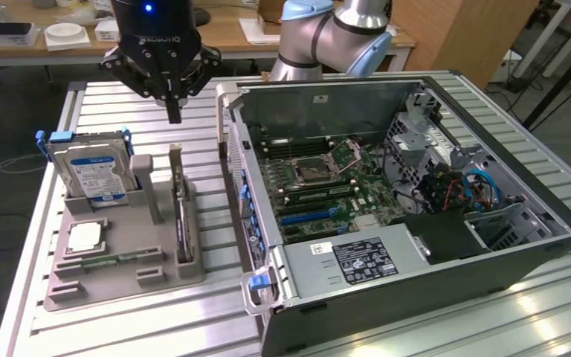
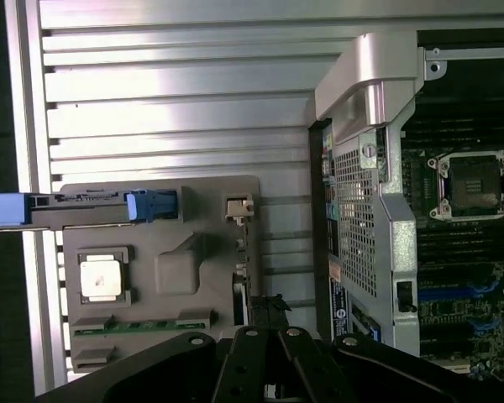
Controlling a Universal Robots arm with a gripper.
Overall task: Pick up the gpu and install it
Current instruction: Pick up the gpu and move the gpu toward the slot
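The gpu point(image 1: 179, 216) is a thin dark card standing on edge in a slot of the grey holder tray point(image 1: 166, 275), at the tray's side nearest the computer. In the wrist view the gpu point(image 2: 242, 290) appears edge-on, with its metal bracket end toward the far side of the tray. My gripper point(image 1: 173, 113) hangs above the far end of the tray, over the line of the card and clear of it, with its fingers shut and nothing between them. The gripper point(image 2: 265, 340) points down at the card's near end in the wrist view.
The open computer case point(image 1: 415, 282) lies to the exterior view's right of the tray, with its motherboard point(image 1: 315, 186) and blue slots point(image 1: 311, 217) exposed. A hard drive point(image 1: 92, 171), a processor point(image 1: 85, 236) and a memory stick point(image 1: 117, 259) also sit in the tray.
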